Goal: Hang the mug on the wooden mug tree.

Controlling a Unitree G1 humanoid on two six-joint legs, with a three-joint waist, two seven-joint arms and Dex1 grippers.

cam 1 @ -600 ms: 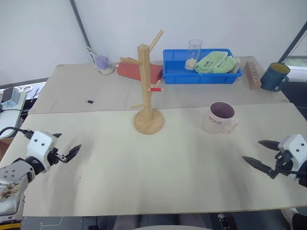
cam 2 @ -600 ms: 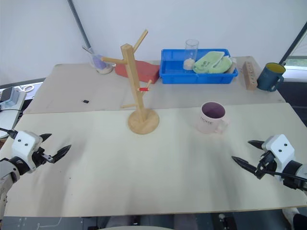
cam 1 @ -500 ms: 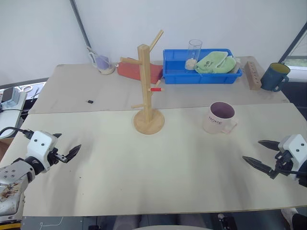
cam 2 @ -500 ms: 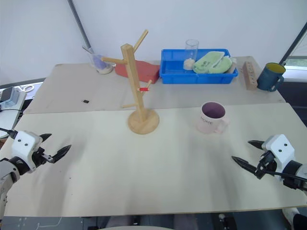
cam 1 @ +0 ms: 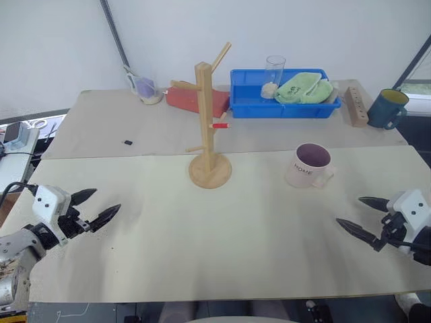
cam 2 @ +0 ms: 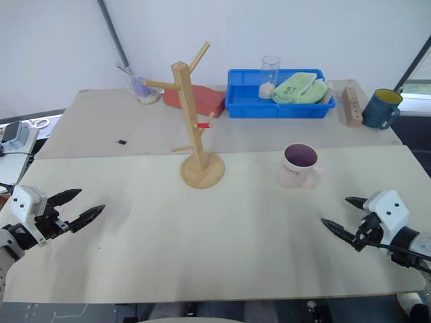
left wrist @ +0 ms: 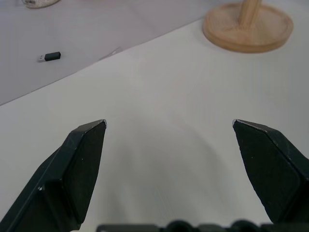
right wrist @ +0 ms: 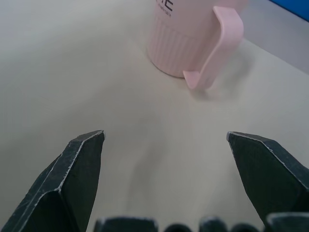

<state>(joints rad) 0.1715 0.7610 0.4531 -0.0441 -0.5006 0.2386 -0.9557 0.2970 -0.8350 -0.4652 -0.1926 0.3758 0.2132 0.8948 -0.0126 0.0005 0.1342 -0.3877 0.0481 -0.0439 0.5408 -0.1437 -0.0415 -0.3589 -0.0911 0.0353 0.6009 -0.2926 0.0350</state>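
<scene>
The pale pink mug (cam 1: 309, 165) with a dark purple inside and "HOME" on its side stands upright on the cream table, its handle (right wrist: 218, 46) toward the right front. The wooden mug tree (cam 1: 209, 128) stands left of it on a round base, with angled pegs, one red-tipped. My right gripper (cam 1: 367, 216) hovers open near the table's right front, a little short of the mug. At the left front my left gripper (cam 1: 95, 207) hangs open over bare table, well away from the tree's base (left wrist: 247, 26).
At the back stand a blue tray (cam 1: 283, 94) with a green cloth and a glass, a red block (cam 1: 196, 99), a dark blue mug (cam 1: 386, 108), a wooden block with holes (cam 1: 355, 105) and a small cup (cam 1: 147, 89). A small black item (cam 1: 126, 142) lies back left.
My left gripper has turned a little and moved slightly to the right. The right gripper has barely moved. Mug and tree have not moved.
</scene>
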